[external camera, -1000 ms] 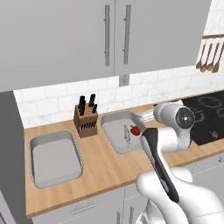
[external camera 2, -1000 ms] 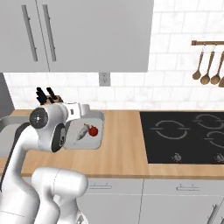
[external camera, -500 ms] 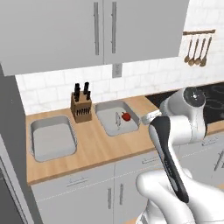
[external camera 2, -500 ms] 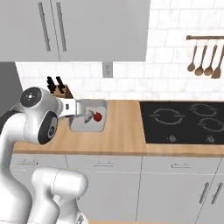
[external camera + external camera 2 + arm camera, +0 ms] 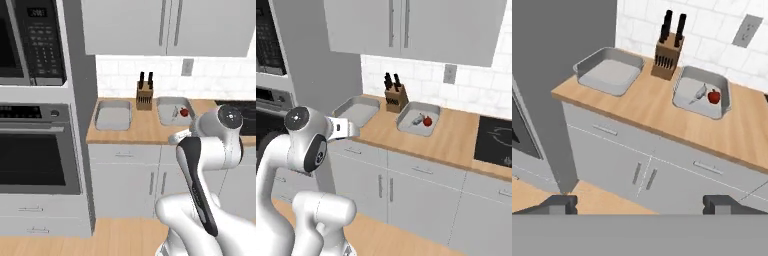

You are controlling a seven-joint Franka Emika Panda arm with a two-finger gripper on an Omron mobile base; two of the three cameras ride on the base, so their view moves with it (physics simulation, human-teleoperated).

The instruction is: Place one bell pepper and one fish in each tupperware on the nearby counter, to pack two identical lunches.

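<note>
Spread wide and holding nothing, the tool (image 5: 640, 202) hangs out in front of the pale grey cabinet fronts (image 5: 662, 172), short of the worktop (image 5: 657, 107) and above the wooden floor (image 5: 587, 200); its two dark fingertips (image 5: 559, 202) stand far apart at the bottom of the hand view. Beyond the tool and a little to its left, on the worktop's near end by the tall grey oven column (image 5: 75, 100), lies one tupperware (image 5: 609, 72), with nothing inside it. Farther ahead and to the right sits the second tupperware (image 5: 704, 92), which holds one red bell pepper (image 5: 714, 96) and, just beside it toward the tool's left, one slim pale fish (image 5: 698, 93). Between the two trays and farther back, against the white tiled wall (image 5: 712, 30), stands a wooden knife block (image 5: 668, 52). In the right base view a black cooktop (image 5: 496, 142) lies well off to the right.
</note>
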